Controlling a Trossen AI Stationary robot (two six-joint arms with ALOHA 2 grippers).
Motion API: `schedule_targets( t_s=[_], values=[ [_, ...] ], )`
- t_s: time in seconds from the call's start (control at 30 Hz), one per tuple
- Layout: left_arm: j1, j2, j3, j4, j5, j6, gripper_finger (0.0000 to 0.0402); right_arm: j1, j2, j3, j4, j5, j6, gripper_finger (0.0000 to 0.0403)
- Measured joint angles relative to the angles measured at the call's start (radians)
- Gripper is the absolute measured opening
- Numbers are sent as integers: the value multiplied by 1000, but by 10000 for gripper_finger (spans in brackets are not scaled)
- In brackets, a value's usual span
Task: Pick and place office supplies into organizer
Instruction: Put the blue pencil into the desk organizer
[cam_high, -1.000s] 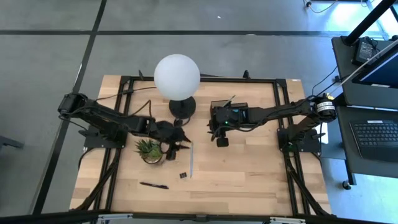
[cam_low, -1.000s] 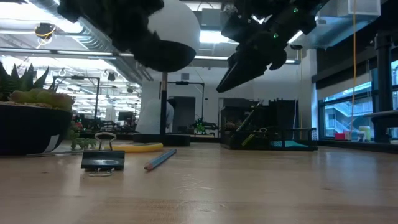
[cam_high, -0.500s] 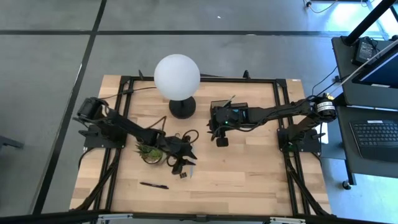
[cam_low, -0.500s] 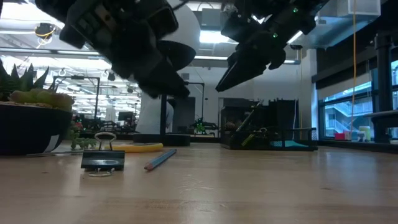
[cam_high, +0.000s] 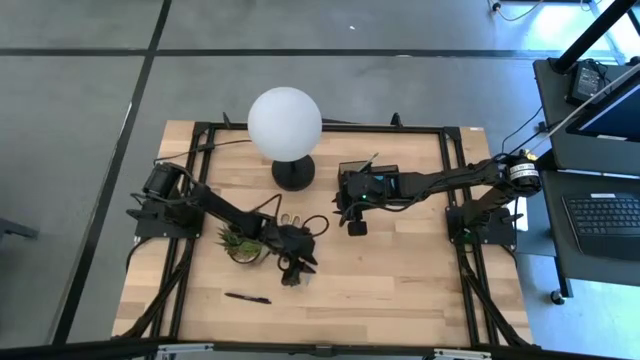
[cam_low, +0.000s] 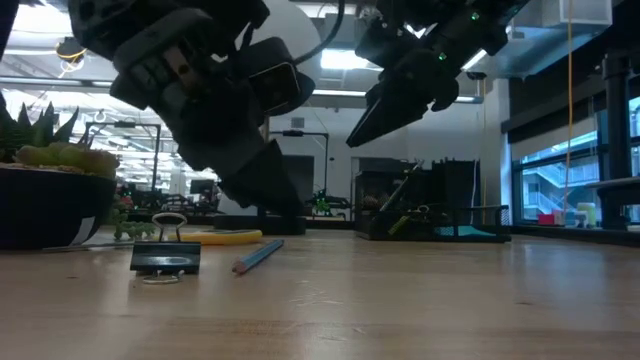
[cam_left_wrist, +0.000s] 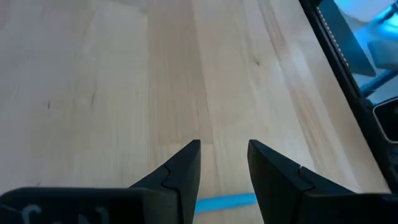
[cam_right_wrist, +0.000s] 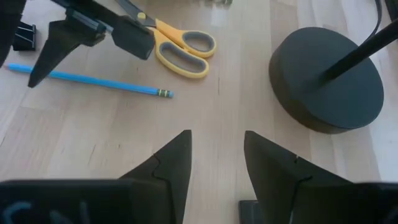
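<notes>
Overhead, left gripper reaches past the small potted plant toward the middle of the wooden table, low over the spot where a black binder clip lies; a black pen rests nearer the front edge, well apart. Right gripper hangs just in front of the black organizer, which sits beside the round base of the white globe lamp. Low view shows the left gripper with its dark tips close to the tabletop behind the blue pencil, the binder clip lying nearer the camera with its wire loops standing up, and a yellow scissors handle flat behind them; the right gripper stays high, the organizer far back. Left wrist view has its fingers spread a little, nothing between them, a strip of blue pencil just under them. Right wrist view shows its fingers parted and empty, with the pencil, yellow-handled scissors, binder clip and the lamp base ahead, and the left gripper poised over the pencil's end
</notes>
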Motion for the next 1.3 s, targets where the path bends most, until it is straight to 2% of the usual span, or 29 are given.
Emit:
schedule_targets(
  t_s=[0.1, 0.17, 0.4, 0.5, 0.6, 0.93, 1.13, 1.3],
  values=[
    [2, -25, 8, -26, -3, -40, 127, 0, 0, 0, 0, 0, 0, 149],
    [6, -43, 23, -115, -10, -66, 127, 0, 0, 0, -1, 0, -1, 149],
    [15, -60, 200, -629, -145, -119, 127, 0, 0, 0, -3, 0, -2, 149],
    [14, -55, 282, -765, -201, -177, 127, 0, 0, 0, -4, 0, -3, 149],
    [14, -55, 325, -797, -238, -263, 127, 0, 0, 0, -13, 0, -3, 149],
    [47, -55, 338, -820, -240, -477, 127, 0, 0, 0, -89, 0, -11, 149],
    [69, -55, 338, -819, -240, -527, 124, 0, 0, 0, -150, 0, -8, 149],
    [72, -53, 370, -844, -233, -490, 103, 0, 0, -2, -176, 0, 47, 149]
  ],
)
